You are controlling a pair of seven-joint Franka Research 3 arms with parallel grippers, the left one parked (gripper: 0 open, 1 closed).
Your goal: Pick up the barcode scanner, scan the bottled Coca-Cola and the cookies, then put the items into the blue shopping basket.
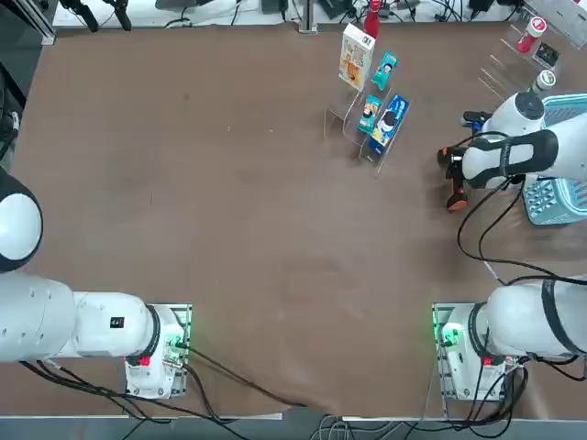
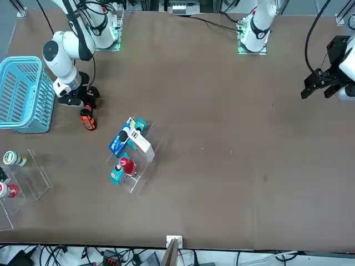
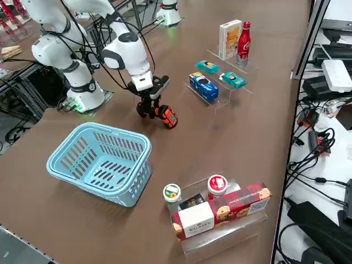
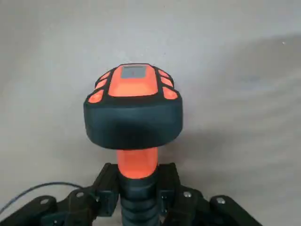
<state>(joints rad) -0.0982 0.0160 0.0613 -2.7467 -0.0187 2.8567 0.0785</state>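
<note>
The barcode scanner (image 4: 134,108), black with an orange head and trim, lies on the brown table beside the basket (image 3: 165,116) (image 2: 87,119) (image 1: 456,197). My right gripper (image 4: 137,181) is down over it (image 3: 147,105), with the fingers (image 4: 165,181) pressed against both sides of its handle. The bottled Coca-Cola (image 3: 243,41) (image 1: 371,18) and the white cookies carton (image 3: 229,39) (image 1: 356,55) stand upright together on a clear stand at the far side. The blue shopping basket (image 3: 99,162) (image 2: 22,94) sits empty next to my arm.
A blue packet (image 3: 202,86) and two teal packets (image 3: 234,80) rest on clear stands near the cookies. Another clear stand (image 3: 220,212) holds a red biscuit box and two small capped containers beyond the basket. Cables run along the table's edge.
</note>
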